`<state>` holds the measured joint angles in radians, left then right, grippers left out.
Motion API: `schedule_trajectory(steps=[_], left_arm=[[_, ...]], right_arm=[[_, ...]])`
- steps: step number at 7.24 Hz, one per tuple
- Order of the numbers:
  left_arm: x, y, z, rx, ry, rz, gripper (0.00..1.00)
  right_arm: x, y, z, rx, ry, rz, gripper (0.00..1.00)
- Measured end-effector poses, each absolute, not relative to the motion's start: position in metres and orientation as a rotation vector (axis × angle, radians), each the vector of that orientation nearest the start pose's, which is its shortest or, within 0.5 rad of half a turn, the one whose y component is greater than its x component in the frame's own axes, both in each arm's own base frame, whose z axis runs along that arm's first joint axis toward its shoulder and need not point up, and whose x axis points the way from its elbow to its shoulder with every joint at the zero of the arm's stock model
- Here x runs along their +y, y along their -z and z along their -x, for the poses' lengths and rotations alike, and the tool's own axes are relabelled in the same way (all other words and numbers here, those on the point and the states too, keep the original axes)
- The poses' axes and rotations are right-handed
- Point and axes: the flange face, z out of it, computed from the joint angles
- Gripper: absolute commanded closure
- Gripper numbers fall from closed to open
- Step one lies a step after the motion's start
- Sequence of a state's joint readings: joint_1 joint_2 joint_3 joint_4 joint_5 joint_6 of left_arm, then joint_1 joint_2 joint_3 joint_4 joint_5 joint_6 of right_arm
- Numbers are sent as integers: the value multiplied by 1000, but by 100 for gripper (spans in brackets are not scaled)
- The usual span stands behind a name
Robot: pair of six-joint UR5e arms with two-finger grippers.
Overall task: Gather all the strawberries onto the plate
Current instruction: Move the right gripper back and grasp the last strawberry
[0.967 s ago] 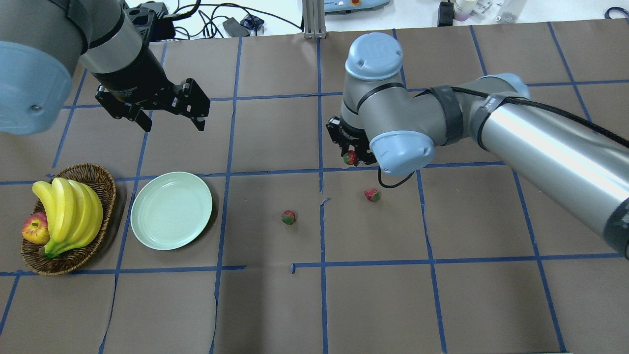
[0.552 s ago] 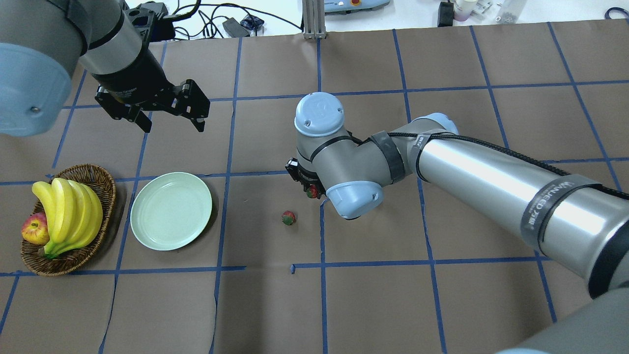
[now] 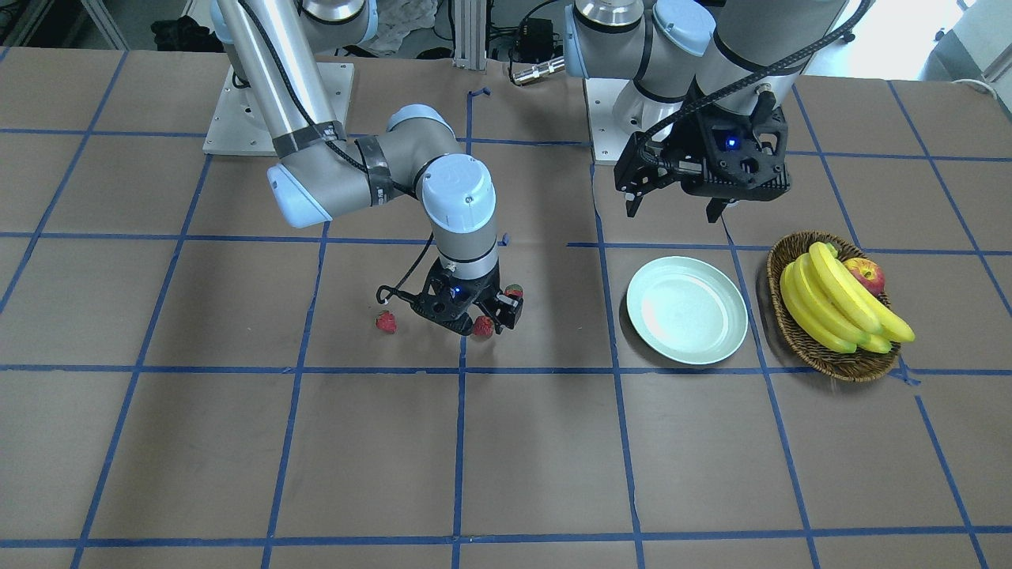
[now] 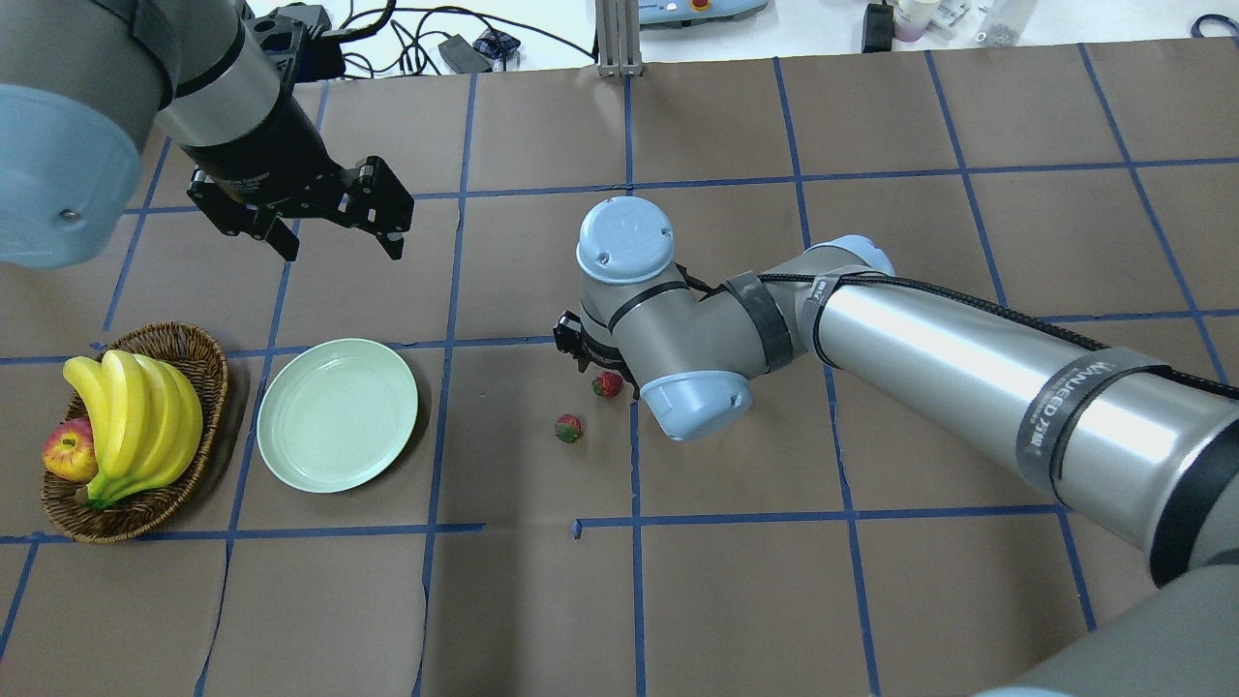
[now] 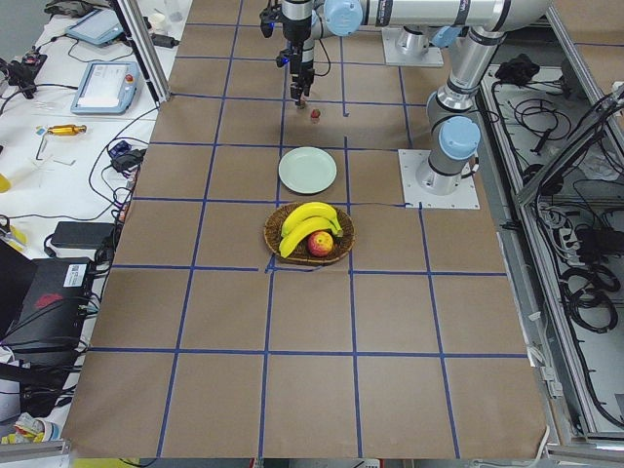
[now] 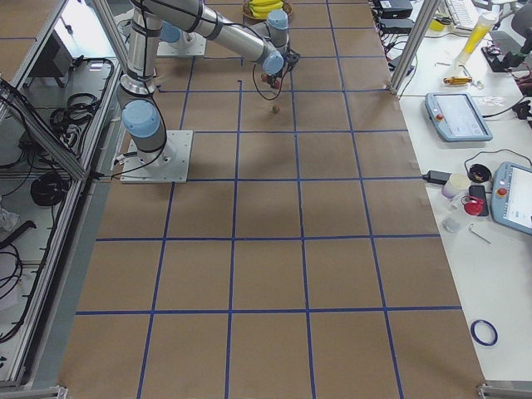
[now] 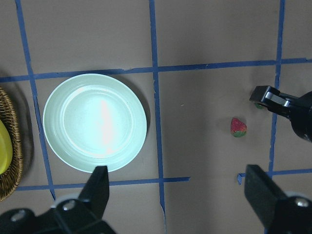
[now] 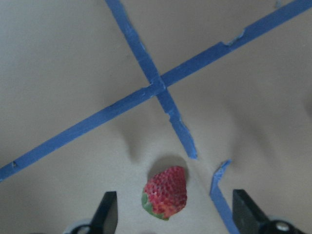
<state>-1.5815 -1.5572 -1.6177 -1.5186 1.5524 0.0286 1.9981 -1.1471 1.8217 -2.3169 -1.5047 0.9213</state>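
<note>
One strawberry (image 8: 165, 193) lies on the brown paper between the spread fingers of my right gripper (image 8: 173, 217), which touch nothing; it also shows in the overhead view (image 4: 607, 384) and the front view (image 3: 483, 325). A second strawberry (image 4: 568, 428) lies just left of it. A third (image 3: 386, 322) lies on the other side of the right gripper (image 3: 484, 320) and is hidden under the arm in the overhead view. The mint-green plate (image 4: 337, 414) is bare. My left gripper (image 4: 334, 227) hangs open and empty behind the plate.
A wicker basket (image 4: 208, 363) with bananas (image 4: 135, 416) and an apple (image 4: 68, 453) stands left of the plate. Blue tape lines, torn near the strawberries, cross the paper. The right arm's forearm (image 4: 968, 358) stretches across the table's right half.
My right gripper carried a strawberry left and nearer, toward the second strawberry, and came down. Its fingers now stand apart from it and the strawberry lies on the paper. The left arm has not moved.
</note>
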Motion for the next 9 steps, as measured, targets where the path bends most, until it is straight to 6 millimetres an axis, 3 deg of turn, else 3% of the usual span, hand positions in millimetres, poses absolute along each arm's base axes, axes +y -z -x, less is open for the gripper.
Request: schedule_trajectory(steps=[1,2,4,6,7,8,9], left_arm=[[-486,-477,140,3159,30,-63,0],[-486,-476,140,3159,29,-63,0],[-487,-474,140,3159,23,-61,0],[-486,-470,140,3159,10,-59,0],[-486,-469,140,3159,6,-58,0],[-486,-469,140,3160,5,-58,0],[-485,-469,140,3160,5,-58,0]], right_arm=[[-481,-235,-348,2988,31,-727,0],[-489,-241,-315,3030,16,-748,0],[-485,-215,-260,3075,-43,-900,0],[-472,-188,-241,3070,-43,-976,9],[-471,-183,-240,3059,-41,-981,34],[-470,-179,-240,3046,-40,-979,88],[-471,-176,-241,3034,-33,-977,100]])
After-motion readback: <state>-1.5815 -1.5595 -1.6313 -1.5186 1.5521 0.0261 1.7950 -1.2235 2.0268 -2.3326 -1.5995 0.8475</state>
